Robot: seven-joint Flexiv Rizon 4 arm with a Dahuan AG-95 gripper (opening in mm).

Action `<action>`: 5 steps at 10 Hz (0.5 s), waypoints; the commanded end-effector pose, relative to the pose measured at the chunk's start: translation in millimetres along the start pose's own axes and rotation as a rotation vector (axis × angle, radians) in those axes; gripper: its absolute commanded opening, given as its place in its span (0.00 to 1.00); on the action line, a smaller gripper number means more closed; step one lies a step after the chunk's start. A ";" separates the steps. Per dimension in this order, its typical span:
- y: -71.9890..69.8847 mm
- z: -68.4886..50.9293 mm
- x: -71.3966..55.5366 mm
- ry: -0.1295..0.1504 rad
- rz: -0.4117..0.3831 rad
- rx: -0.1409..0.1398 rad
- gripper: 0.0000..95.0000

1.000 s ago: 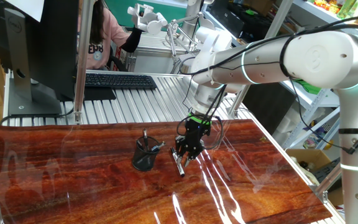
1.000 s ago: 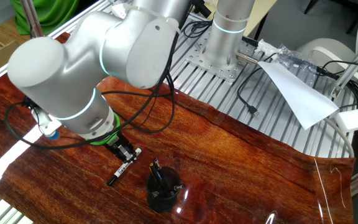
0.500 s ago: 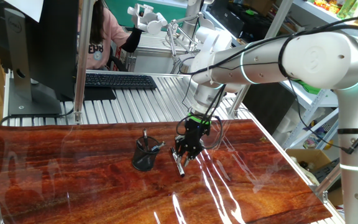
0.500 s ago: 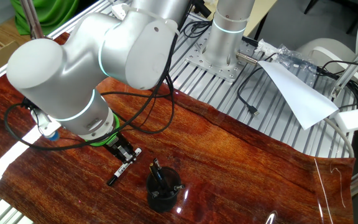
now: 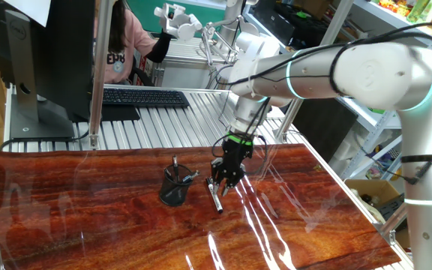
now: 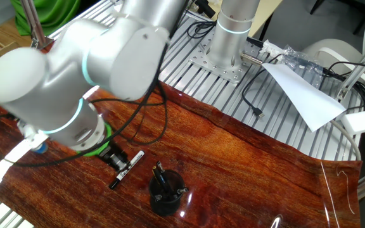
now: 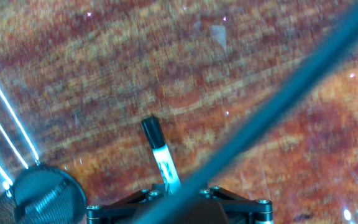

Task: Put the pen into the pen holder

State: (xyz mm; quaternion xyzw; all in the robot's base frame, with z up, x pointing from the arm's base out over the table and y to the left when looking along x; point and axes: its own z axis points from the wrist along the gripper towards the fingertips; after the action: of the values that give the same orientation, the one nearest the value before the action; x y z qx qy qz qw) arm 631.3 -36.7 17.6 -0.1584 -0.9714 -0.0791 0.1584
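The pen [image 5: 217,199], with a black end and a white barrel, lies on the reddish wood table, just right of the pen holder [image 5: 175,187]. My gripper [image 5: 223,180] is slightly open at the pen's barrel. In the other fixed view the gripper [image 6: 120,163] is at the pen [image 6: 134,161] left of the black mesh holder [image 6: 167,194], which holds short dark pens. In the hand view the pen [image 7: 160,149] sticks out ahead of the gripper [image 7: 173,194], black cap foremost, and the holder's rim [image 7: 40,195] is at the lower left.
A keyboard [image 5: 145,97] and a monitor stand [image 5: 32,112] sit on the metal bench behind the table. A person in pink [image 5: 130,45] is at the back. Cables [image 6: 258,111] and a white sheet [image 6: 306,95] lie beyond the far edge.
The arm's upper links have swung to the side and are blurred with motion. The gripper stays slightly open at the pen, which has hardly shifted.
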 end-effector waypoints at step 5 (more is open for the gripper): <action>14.5 -4.6 -0.4 -0.010 0.019 0.005 0.20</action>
State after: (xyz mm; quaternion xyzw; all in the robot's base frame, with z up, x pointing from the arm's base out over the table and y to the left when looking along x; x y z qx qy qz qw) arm 636.2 -22.9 24.8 -0.1677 -0.9712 -0.0730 0.1525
